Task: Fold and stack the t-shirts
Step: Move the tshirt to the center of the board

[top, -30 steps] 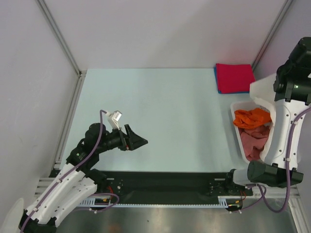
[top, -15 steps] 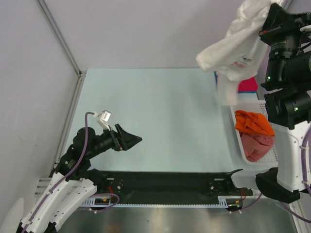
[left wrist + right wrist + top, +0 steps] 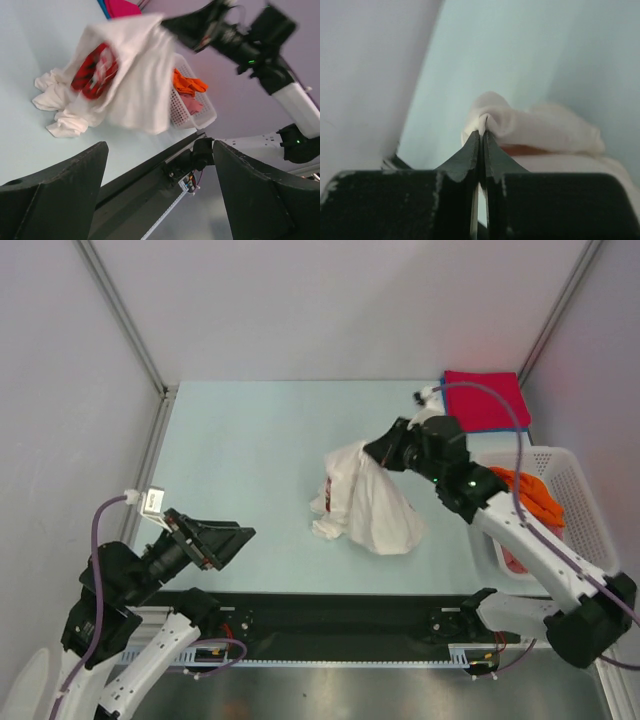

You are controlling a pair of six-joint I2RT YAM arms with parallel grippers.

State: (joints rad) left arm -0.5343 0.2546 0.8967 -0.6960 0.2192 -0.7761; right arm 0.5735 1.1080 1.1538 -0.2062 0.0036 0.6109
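Observation:
A white t-shirt [image 3: 372, 502] with a red logo [image 3: 95, 70] hangs bunched over the middle of the table, its lower folds resting on the surface. My right gripper [image 3: 377, 452] is shut on its top fold, and the right wrist view shows cloth [image 3: 540, 127] pinched between the tips of that gripper [image 3: 481, 133]. A folded red t-shirt [image 3: 484, 400] lies on a blue one [image 3: 445, 412] at the back right. Orange [image 3: 527, 490] and pinkish-red [image 3: 510, 558] t-shirts fill the basket. My left gripper [image 3: 236, 538] is open and empty near the front left, away from the white tee; its wrist view [image 3: 159, 147] looks toward it.
The white lattice basket [image 3: 572, 480] stands at the right edge beside the right arm's base. Grey walls with metal posts close in the table on the left, back and right. A black rail [image 3: 330, 625] runs along the near edge.
The right arm swung down from high above the basket to the table's middle, carrying the white t-shirt, which now touches the surface. The left arm drew back toward the near left.

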